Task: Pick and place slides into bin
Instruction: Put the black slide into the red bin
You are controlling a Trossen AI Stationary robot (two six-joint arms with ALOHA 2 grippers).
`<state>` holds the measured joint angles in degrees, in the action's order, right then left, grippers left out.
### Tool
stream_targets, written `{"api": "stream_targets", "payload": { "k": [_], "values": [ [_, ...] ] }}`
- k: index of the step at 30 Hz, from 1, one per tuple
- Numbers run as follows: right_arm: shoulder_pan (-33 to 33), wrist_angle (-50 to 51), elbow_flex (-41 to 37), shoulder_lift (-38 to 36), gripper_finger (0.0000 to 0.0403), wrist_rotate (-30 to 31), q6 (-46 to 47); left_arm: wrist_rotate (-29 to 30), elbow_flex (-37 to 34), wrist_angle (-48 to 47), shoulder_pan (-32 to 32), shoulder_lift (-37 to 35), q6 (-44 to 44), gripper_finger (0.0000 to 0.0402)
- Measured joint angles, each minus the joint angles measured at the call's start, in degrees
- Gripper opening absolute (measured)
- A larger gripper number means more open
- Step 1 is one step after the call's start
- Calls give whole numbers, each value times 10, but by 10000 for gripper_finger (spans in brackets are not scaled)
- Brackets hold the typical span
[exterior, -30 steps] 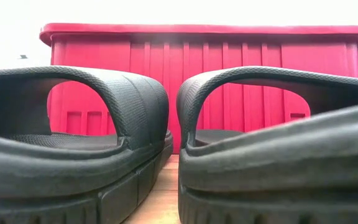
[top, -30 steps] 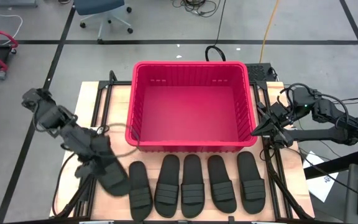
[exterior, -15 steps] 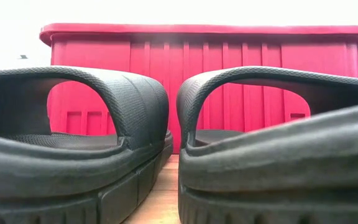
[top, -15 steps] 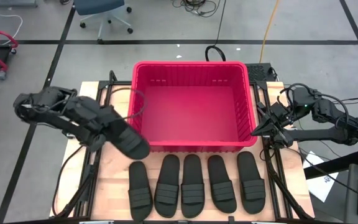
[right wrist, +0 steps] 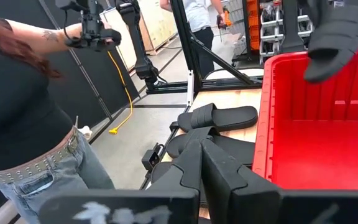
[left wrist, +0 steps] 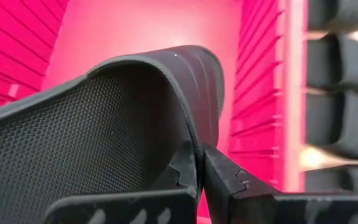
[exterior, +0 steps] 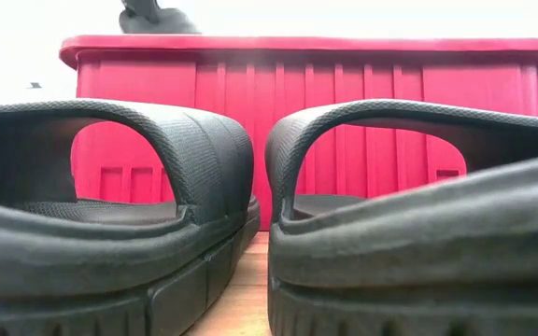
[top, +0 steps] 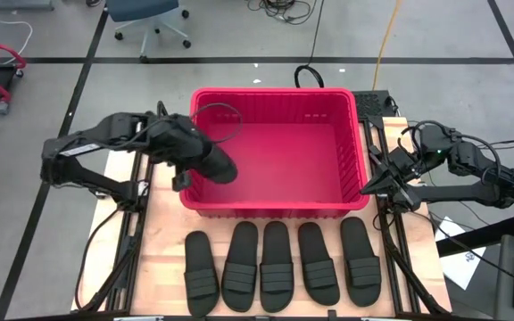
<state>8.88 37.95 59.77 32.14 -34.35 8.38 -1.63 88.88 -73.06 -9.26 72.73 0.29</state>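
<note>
My left gripper (top: pixel 193 152) is shut on one black slide (top: pixel 212 163), which hangs over the left part of the red bin (top: pixel 275 92). In the low view the slide shows above the bin's rim (exterior: pixel 157 19). Several more slides (top: pixel 275 266) lie sole-down in a row on the table in front of the bin. My right gripper (top: pixel 371 185) is shut and empty beside the bin's right wall, at its near end. My left gripper (left wrist: pixel 199 168) pinches the slide's ribbed strap at its side edge (left wrist: pixel 194 146) between its two fingers. One finger (left wrist: pixel 179 177) is on the strap's textured inner face and the other on its outer face. The slide is lifted clear, tilted above the bin's floor (left wrist: pixel 142 31).
The bin's near wall (top: pixel 275 207) stands between the row of slides and the bin's inside. A person (right wrist: pixel 23 118) stands beyond the table. An office chair (top: pixel 145 18) and cables lie on the floor behind the table.
My left gripper has moved from the table's near left and gone toward the far edge and right, over the bin's left wall. The slide was already clear of the table and now hangs over the bin's inside. My right arm has kept still.
</note>
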Motion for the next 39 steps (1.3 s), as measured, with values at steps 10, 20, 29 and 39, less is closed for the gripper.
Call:
{"api": "stream_targets", "payload": {
  "k": [10, 20, 29, 39],
  "values": [
    [0, 0, 0, 0, 0, 0, -1, -120, 49, -57, -91, 122, 167, 0],
    [0, 0, 0, 0, 0, 0, -8, -134, 101, -165, -141, 250, 292, 0],
    [0, 0, 0, 0, 0, 0, -18, -85, 101, -152, -148, 337, 331, 0],
    [0, 0, 0, 0, 0, 0, -18, -92, 101, -112, -172, 384, 305, 0]
  ]
}}
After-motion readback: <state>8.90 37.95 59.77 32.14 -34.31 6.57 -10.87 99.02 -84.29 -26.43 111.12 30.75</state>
